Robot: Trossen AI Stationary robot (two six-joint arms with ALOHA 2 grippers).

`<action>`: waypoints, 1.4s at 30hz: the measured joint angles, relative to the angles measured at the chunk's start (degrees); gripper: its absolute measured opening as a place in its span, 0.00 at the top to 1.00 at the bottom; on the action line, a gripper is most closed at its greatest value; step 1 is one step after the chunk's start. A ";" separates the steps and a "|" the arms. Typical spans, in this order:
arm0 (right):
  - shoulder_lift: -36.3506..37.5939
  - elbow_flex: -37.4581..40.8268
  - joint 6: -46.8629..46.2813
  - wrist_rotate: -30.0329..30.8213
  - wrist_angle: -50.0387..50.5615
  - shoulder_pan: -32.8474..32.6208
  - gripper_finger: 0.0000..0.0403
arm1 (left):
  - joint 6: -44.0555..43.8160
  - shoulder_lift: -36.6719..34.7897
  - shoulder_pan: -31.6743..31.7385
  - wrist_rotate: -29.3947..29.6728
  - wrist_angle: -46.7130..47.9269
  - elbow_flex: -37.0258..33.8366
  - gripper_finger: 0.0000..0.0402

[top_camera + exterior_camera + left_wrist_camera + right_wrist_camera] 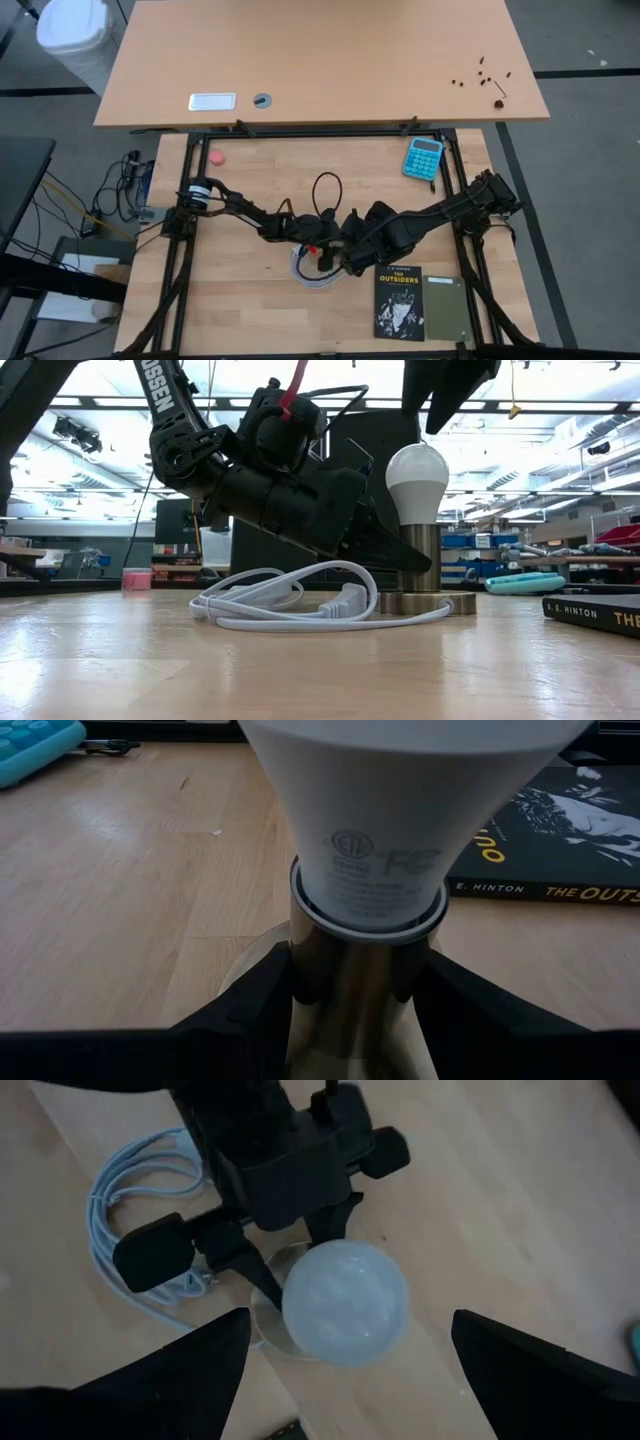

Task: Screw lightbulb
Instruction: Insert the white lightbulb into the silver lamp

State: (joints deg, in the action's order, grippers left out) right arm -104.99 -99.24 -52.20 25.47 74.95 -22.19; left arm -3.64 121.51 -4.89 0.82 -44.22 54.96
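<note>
**Listener:** What do you see, biggest things first?

**Operator:** High view: I look straight down on a pale wooden table [240,310] in a black frame. My two dark arms reach in from either side and meet near its middle. A black paperback [400,302], titled The Outsiders, lies flat near the front edge to the right, with an olive-green notebook [446,305] touching its right side. A blue calculator [423,158] sits near the back right, well apart from the arms.

**Listener:** And the bulb?

**Operator:** The lightbulb [417,478] stands upright in a silvery socket [419,558] on a round flat base, at the middle of the table. In the low view its white dome rises above the metal sleeve. A coiled white cable [290,604] lies on the table just beside the base.

**Listener:** What are your grippers doing?

**Operator:** My left gripper [355,1005] is low, angled down at the socket. Its two fingers [255,1000] press against either side of the metal sleeve, just under the bulb's white collar, so it is clamped on the socket. My right gripper [345,1355] hangs above the bulb, looking down on the dome. Its fingers [195,1355] are spread wide to either side, touching nothing.

**Listener:** Anything smaller?

**Operator:** A small pink object [216,157] rests near the back left of the table.
</note>
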 joint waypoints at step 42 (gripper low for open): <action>2.19 37.87 -47.07 20.72 -12.54 -20.38 0.11 | -0.02 0.00 0.01 0.04 0.33 0.04 0.54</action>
State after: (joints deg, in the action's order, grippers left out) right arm -102.80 -61.37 -99.27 46.19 62.41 -42.57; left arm -3.66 121.51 -4.88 0.86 -43.89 55.00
